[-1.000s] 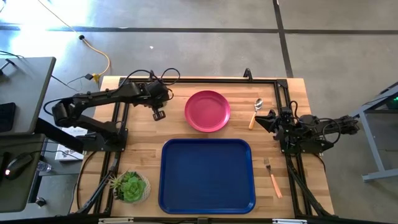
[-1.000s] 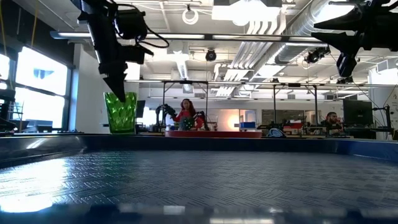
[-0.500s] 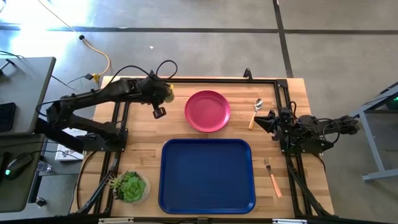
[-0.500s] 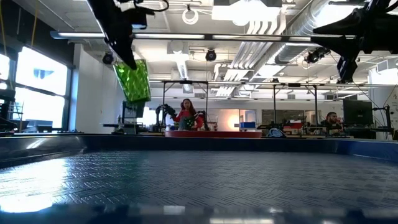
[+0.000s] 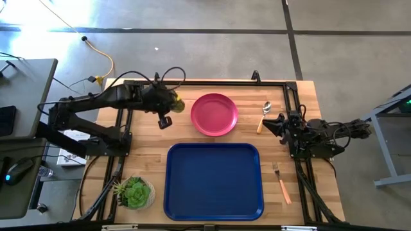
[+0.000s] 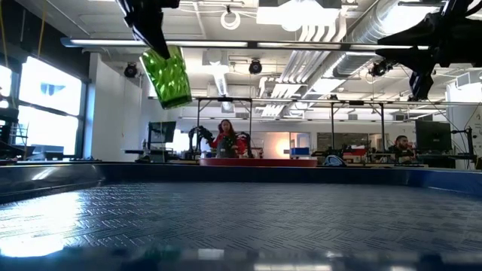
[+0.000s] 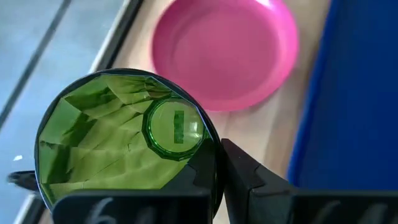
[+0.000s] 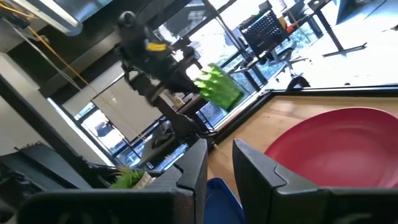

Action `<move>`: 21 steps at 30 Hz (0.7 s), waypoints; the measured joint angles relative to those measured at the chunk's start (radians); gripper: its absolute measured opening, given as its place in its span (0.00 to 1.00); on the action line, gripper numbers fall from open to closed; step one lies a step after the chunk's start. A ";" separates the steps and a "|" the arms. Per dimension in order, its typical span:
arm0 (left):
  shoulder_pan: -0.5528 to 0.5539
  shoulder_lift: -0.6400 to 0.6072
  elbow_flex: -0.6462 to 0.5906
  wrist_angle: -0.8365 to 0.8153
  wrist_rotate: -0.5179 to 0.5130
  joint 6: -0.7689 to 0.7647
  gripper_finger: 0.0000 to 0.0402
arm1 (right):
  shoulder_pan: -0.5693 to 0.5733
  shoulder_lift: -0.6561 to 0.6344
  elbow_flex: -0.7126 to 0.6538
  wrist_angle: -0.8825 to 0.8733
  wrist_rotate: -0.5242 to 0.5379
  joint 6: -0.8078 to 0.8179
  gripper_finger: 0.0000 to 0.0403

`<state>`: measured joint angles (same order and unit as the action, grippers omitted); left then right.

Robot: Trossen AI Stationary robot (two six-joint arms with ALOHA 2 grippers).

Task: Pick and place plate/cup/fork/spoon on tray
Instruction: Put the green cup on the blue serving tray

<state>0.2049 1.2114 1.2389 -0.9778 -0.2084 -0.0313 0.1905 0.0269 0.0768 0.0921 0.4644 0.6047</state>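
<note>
Arms: we see two dark, near-black jointed arms, the left arm (image 5: 96,106) long and slim, the right arm (image 5: 327,133) more bunched and blocky.
Cables: we note thin black cables looping above the left arm's wrist.
Fingers: we find the left gripper (image 7: 217,180) ending in dark, angular wedge-shaped fingers; the right gripper (image 8: 217,168) looks alike.
Markings: we make out pale digits on the left wrist's bar, too blurred to read.

In the high view the tray (image 5: 214,180) lies at the table's near middle, with the plate (image 5: 214,114) just behind it. The cup (image 5: 176,102) hangs tilted in the left gripper (image 5: 171,106), left of the plate. The spoon (image 5: 264,115) lies right of the plate, the fork (image 5: 281,182) right of the tray, and the plant (image 5: 133,192) left of the tray.
</note>
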 joint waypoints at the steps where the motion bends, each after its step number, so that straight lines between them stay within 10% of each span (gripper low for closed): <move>1: -0.018 0.000 0.001 0.000 0.006 -0.018 0.01 | 0.000 0.000 0.000 0.000 0.003 0.002 0.17; 21: -0.382 0.020 0.003 -0.011 0.019 -0.278 0.01 | 0.000 0.000 0.000 0.000 0.007 0.051 0.17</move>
<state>-0.1770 1.2313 1.2423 -0.9884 -0.1894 -0.3090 0.1902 0.0269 0.0769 0.0925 0.4717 0.6556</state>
